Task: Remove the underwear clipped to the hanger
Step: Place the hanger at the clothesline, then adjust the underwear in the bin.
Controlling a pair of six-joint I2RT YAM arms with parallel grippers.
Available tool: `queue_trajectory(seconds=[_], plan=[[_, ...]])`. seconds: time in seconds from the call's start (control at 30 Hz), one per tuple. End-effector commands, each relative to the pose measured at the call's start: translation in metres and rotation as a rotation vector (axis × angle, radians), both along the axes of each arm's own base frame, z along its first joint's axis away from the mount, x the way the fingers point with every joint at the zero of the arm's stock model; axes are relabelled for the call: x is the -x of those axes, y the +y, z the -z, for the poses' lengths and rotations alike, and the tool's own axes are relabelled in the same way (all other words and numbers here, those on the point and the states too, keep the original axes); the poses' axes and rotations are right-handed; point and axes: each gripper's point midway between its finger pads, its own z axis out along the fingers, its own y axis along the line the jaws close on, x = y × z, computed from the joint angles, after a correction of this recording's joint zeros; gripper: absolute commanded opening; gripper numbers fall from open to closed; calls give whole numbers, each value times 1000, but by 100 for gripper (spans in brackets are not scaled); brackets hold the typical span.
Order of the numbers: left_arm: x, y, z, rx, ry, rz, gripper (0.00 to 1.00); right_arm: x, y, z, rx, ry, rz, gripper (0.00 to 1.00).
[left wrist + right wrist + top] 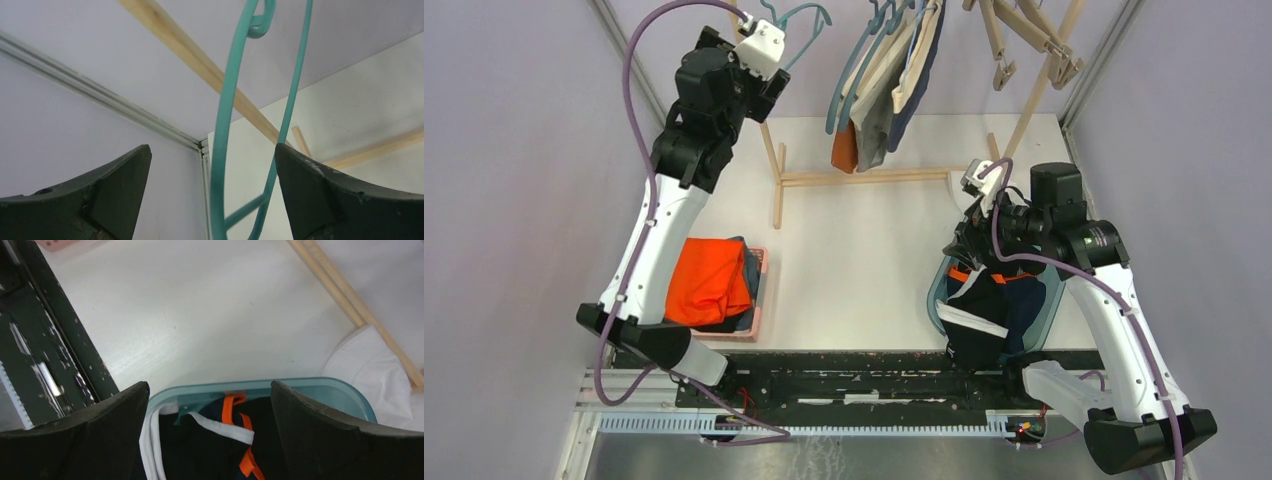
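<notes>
Several underwear pieces [894, 90] in cream, grey, orange and navy hang from teal hangers at the top centre. An empty teal hanger [225, 100] runs between the fingers of my left gripper [211, 150], which is open and raised high at the back left [776, 55]; the fingers stand apart from the wire. My right gripper [209, 385] is open and empty just above a teal tray [310, 387]. The tray holds navy and black underwear [210, 450] with white and orange waistbands. It also shows in the top view [979, 320], below the right gripper [964, 255].
A wooden drying rack has base bars on the table [864, 177] and clothespins at the top right [1034, 50]. A pink tray [759, 290] with a folded bright-orange cloth [709, 280] sits at the left. A white cloth [370, 365] lies beyond the teal tray.
</notes>
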Motion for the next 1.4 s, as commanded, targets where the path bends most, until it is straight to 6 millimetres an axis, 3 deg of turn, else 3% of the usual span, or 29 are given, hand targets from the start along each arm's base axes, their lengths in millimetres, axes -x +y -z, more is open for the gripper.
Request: queue_trajectory(seconds=[0.0,0.17,0.3,0.5,0.67,0.77,0.87,1.07,1.2,1.37], plan=[[24,17,-33,85,-112,-53,99,22,-27,35,203,33,-33,100],[43,28,-41,90,-145,-69,99,83,-44,83,362,198,-272,100],[62,37,-52,97,-176,-80,99,108,-45,108,379,301,-369,100],[82,42,-57,104,-188,-60,99,108,-41,143,414,378,-385,99],[93,34,-56,133,-171,3,99,95,-38,165,451,419,-352,89],[98,27,-54,157,-152,53,99,89,-39,173,481,425,-327,76],[104,20,-53,174,-139,99,99,85,-40,176,497,416,-306,61],[115,11,-46,201,-119,160,99,82,-40,167,498,421,-302,6],[122,10,-44,203,-112,183,99,72,-36,145,469,359,-246,1],[131,8,-43,204,-118,209,99,42,-44,110,482,266,-68,1]])
